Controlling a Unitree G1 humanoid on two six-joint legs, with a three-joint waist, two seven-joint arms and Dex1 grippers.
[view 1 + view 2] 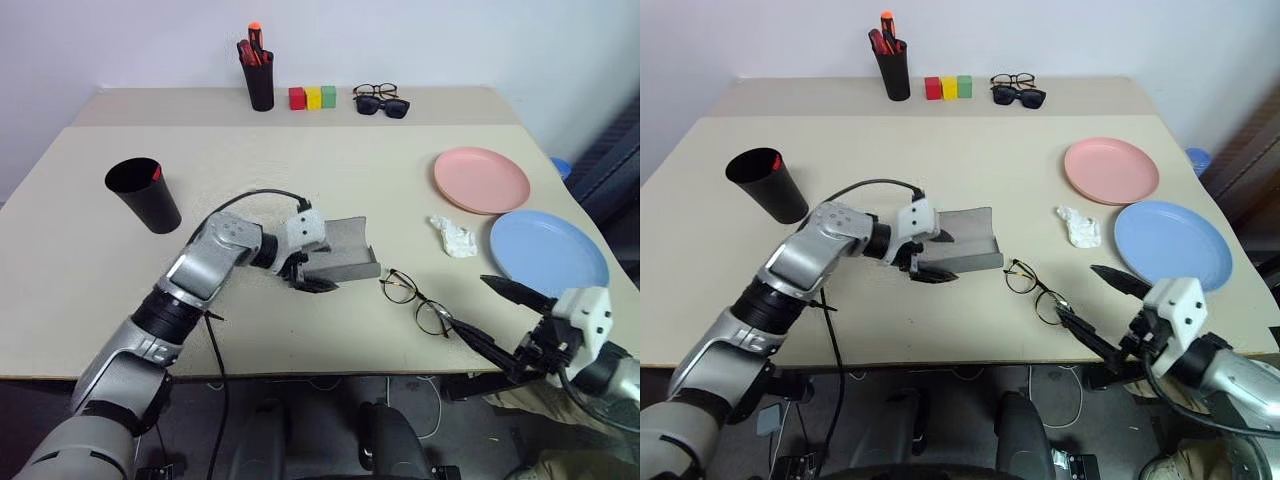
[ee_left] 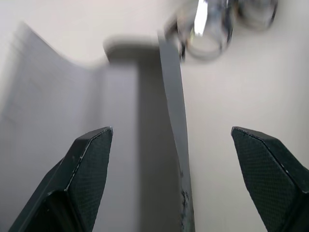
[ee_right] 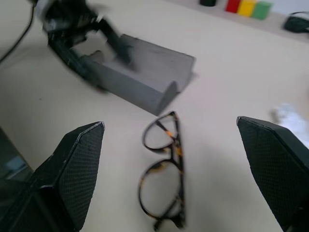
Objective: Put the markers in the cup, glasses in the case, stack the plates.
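The grey case (image 1: 345, 252) lies open in the middle of the table. My left gripper (image 1: 312, 268) is open at the case's left end, and its fingers (image 2: 89, 159) straddle one case wall (image 2: 174, 111) without gripping it. The glasses (image 1: 415, 300) lie flat on the table just right of the case. My right gripper (image 1: 468, 302) is open near the front edge, pointing at the glasses (image 3: 166, 169). The black cup (image 1: 143, 195) stands at the left with a red marker (image 1: 155, 172) inside. The pink plate (image 1: 481, 180) and the blue plate (image 1: 548, 252) lie side by side at the right.
A crumpled white tissue (image 1: 453, 237) lies between the glasses and the plates. At the back stand a black pen holder (image 1: 259, 80) with red markers, three coloured blocks (image 1: 313, 97), another pair of spectacles (image 1: 375, 91) and dark sunglasses (image 1: 385, 106).
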